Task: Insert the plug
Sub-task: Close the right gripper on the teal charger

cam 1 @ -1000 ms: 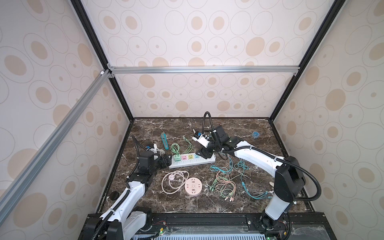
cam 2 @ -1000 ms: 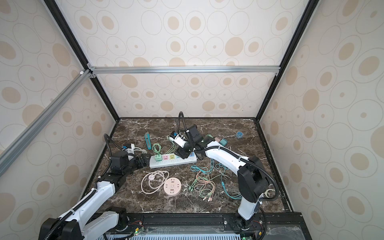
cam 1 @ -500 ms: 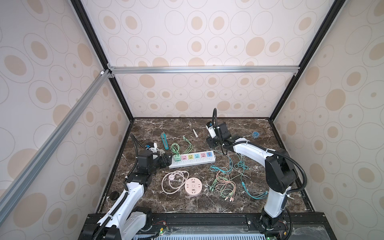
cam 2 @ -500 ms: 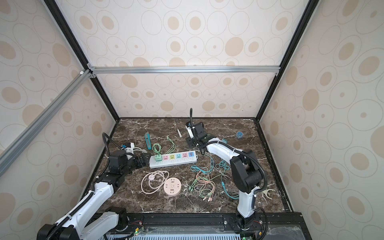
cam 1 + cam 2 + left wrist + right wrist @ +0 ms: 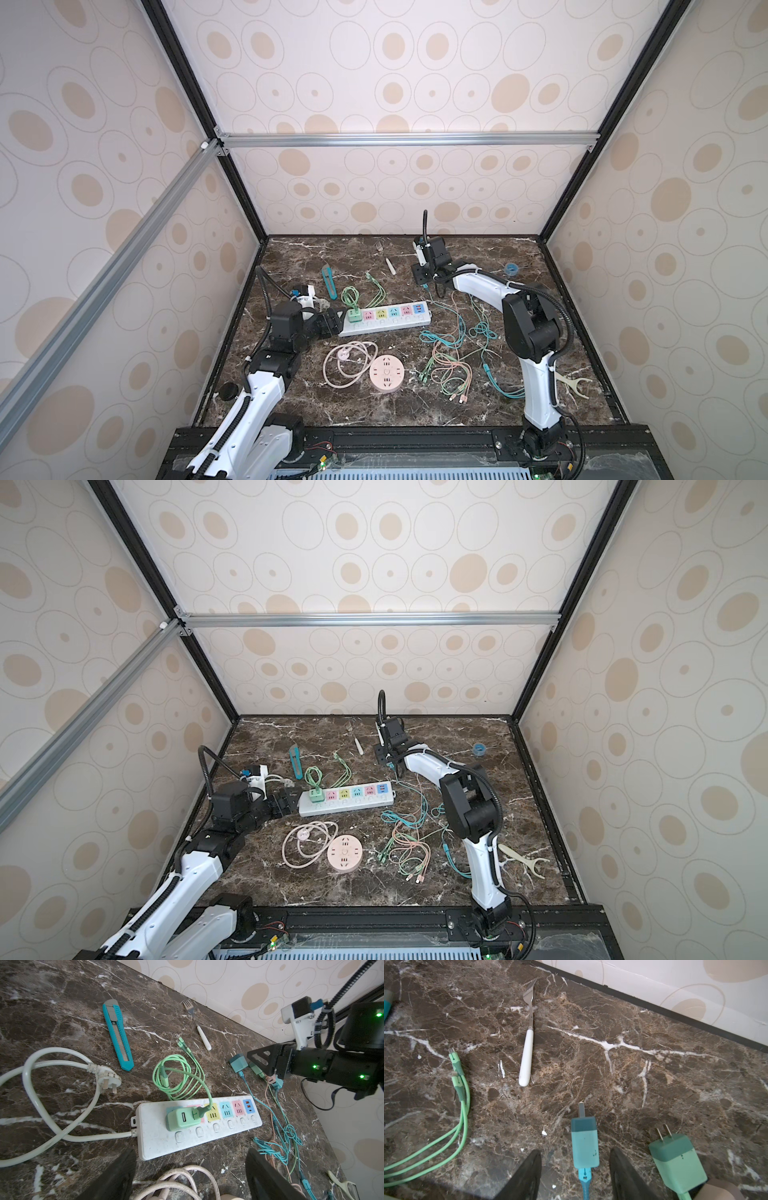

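Observation:
A teal plug (image 5: 584, 1145) lies flat on the marble, prongs pointing away from my right gripper (image 5: 575, 1151). That gripper is open, one finger on each side of the plug with a gap on both sides. In both top views it hangs low at the back of the table (image 5: 424, 278) (image 5: 384, 759). The white power strip (image 5: 384, 319) (image 5: 199, 1126) has coloured sockets, and a green charger (image 5: 182, 1119) sits in the leftmost one. My left gripper (image 5: 190, 1152) stands open and empty by the strip's left end (image 5: 332, 322).
A second green plug (image 5: 677, 1157) lies beside the teal one. Near them are a fork (image 5: 527, 1043) and a teal utility knife (image 5: 118, 1034). A round pink socket (image 5: 386, 372) and tangled cables (image 5: 453, 353) lie in front. The strip's white cord (image 5: 62, 1093) loops left.
My right arm has swung from over the power strip to the back of the table, down around the teal plug, and its jaws have narrowed. The left arm has risen slightly.

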Action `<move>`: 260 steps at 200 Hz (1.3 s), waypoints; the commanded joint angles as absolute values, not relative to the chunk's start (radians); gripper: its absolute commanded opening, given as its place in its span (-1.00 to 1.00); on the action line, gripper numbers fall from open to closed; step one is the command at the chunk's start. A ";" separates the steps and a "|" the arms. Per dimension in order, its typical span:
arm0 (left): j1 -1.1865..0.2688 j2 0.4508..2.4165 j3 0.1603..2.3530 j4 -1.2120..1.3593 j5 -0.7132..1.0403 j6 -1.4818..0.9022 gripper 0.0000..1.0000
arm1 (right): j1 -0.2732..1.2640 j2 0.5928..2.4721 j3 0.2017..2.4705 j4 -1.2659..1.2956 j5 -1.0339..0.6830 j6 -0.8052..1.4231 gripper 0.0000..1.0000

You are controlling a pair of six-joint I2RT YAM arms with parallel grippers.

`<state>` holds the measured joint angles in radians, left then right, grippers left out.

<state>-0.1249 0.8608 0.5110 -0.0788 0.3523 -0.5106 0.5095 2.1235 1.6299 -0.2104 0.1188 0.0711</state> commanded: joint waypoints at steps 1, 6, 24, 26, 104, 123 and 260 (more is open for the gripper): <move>-0.118 0.837 0.566 -0.112 0.374 -0.471 0.65 | 0.507 2.151 1.661 -0.247 0.107 0.103 0.09; -0.118 0.834 0.568 -0.115 0.375 -0.468 0.65 | 0.505 2.156 1.663 -0.250 0.107 0.105 0.08; -0.118 0.823 0.573 -0.125 0.380 -0.460 0.65 | 0.501 2.169 1.667 -0.258 0.101 0.112 0.05; -0.118 0.824 0.574 -0.125 0.379 -0.460 0.65 | 0.500 2.169 1.668 -0.259 0.099 0.114 0.04; -0.118 0.818 0.578 -0.132 0.383 -0.450 0.64 | 0.482 2.213 1.699 -0.286 0.092 0.126 0.02; -0.118 0.816 0.578 -0.135 0.383 -0.447 0.64 | 0.479 2.228 1.717 -0.299 0.093 0.127 0.02; -0.118 0.818 0.597 -0.160 0.385 -0.430 0.64 | 0.466 2.272 1.726 -0.311 0.064 0.133 -0.23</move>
